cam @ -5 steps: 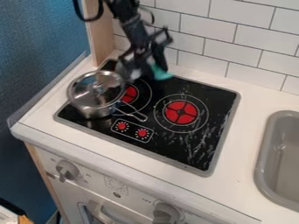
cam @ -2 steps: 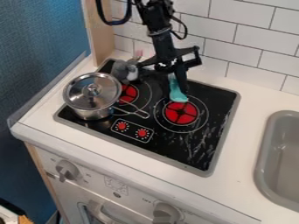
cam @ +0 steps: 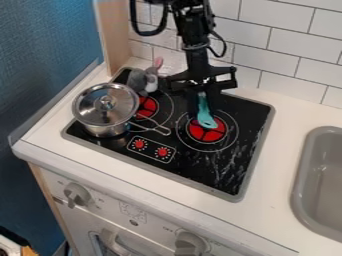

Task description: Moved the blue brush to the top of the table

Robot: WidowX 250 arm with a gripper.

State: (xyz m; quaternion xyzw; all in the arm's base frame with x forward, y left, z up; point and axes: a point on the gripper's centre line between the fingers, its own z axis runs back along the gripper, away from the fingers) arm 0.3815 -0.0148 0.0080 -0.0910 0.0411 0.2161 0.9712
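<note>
The black gripper (cam: pixel 202 102) hangs down over the back right part of the stove, shut on the blue brush. The blue brush (cam: pixel 205 118) looks teal; its upper part is between the fingers and partly hidden by them. Its wider lower end is over the back edge and middle of the right red burner (cam: pixel 212 135). I cannot tell whether that end touches the stove top.
A lidded metal pot (cam: pixel 105 106) stands on the stove's left side, its handle pointing right. A grey plush toy (cam: pixel 141 81) is behind it, left of the gripper. The tiled wall (cam: pixel 284 62) rises behind; a grey sink (cam: pixel 302 172) lies right.
The gripper has moved right and toward the front with the brush, from the back of the stove to the right burner. The pot has shifted slightly left.
</note>
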